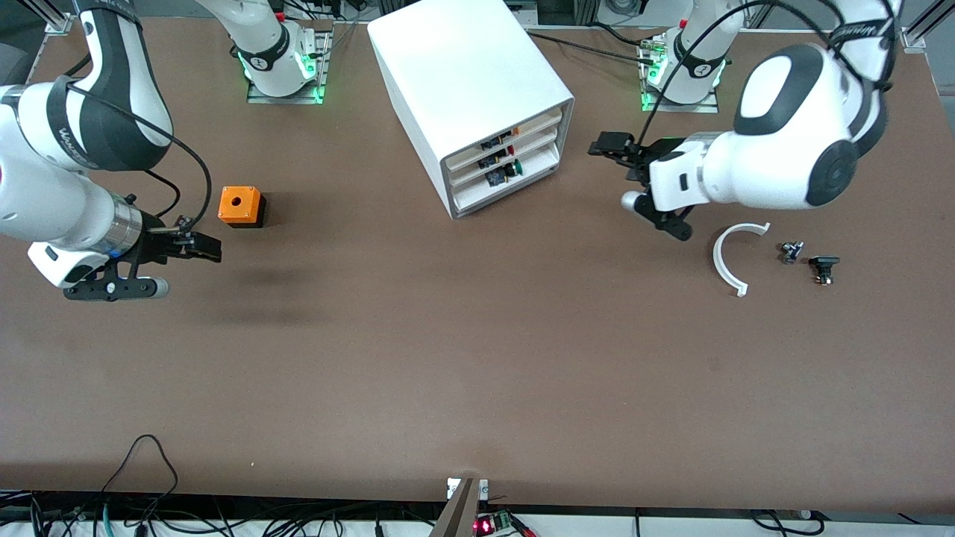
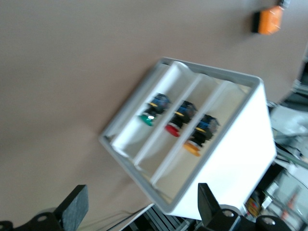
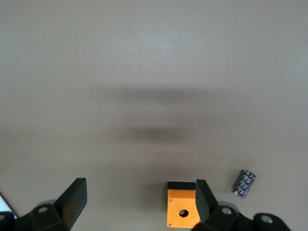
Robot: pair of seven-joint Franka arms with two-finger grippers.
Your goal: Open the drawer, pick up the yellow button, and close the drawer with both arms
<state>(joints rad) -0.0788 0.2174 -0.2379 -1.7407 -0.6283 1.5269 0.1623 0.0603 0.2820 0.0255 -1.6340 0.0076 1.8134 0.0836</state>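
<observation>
The white cabinet [image 1: 470,82] stands at the table's middle, near the arm bases. Its three tray drawers all sit inside it; the highest drawer [image 1: 522,128] holds the orange-yellow-capped button [image 1: 515,133]. In the left wrist view the highest drawer [image 2: 219,103] and the button [image 2: 193,147] show beside the red-capped and green-capped buttons. My left gripper [image 1: 610,145] hovers open and empty in front of the drawers, a short gap away; it also shows in the left wrist view [image 2: 140,211]. My right gripper [image 1: 203,248] is open and empty, raised beside the orange cube; it also shows in the right wrist view [image 3: 137,207].
The orange cube with a hole [image 1: 240,206] sits toward the right arm's end and also shows in the right wrist view [image 3: 183,209], next to a small black cylinder [image 3: 244,183]. A white curved piece [image 1: 735,257] and two small dark parts [image 1: 791,251] [image 1: 823,267] lie toward the left arm's end.
</observation>
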